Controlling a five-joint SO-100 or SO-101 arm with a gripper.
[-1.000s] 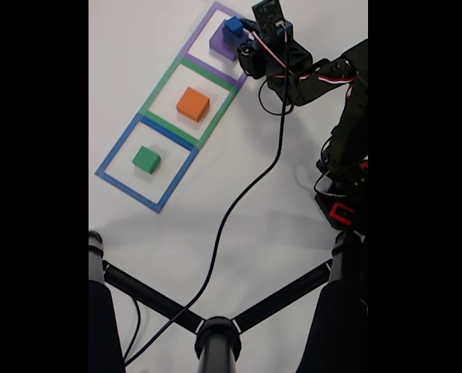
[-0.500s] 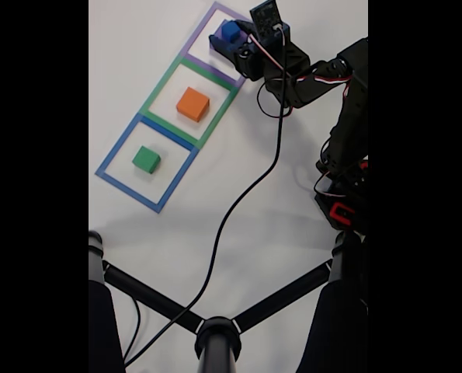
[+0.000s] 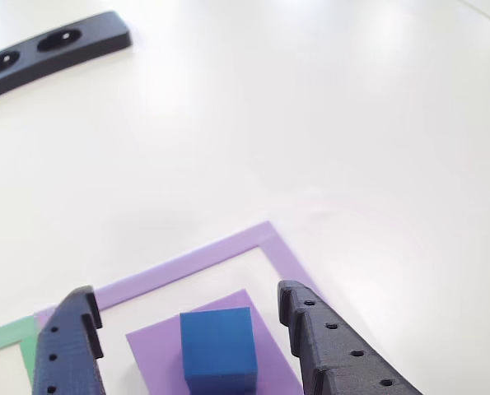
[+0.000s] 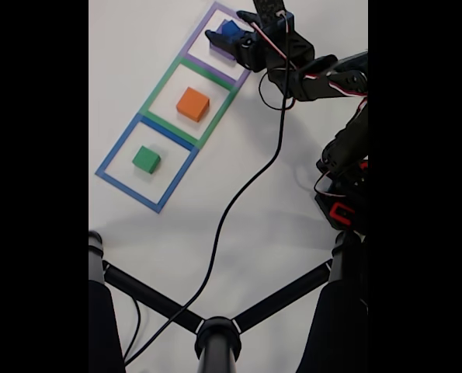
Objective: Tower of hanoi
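Since a second ago the gripper (image 3: 187, 329) has begun to rise off the dark blue cube (image 3: 218, 350), which sits atop the purple cube (image 3: 265, 354) at twelve o'clock. Fingers spread wide, apparently not touching; back away upward, leaving the cube in place.

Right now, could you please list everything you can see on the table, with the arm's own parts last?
dark blue cube: one, on top of the purple cube, between the gripper fingers.
purple cube: one, largest, inside the purple square outline.
orange cube: one, inside the green square outline.
green cube: one, inside the blue square outline.
black strip with round holes: one, far side of the white table in the other view.
black stand legs: bottom of the fixed view.
black cable: one, trailing across the table.
gripper: one, dark, open, straddling the dark blue cube.
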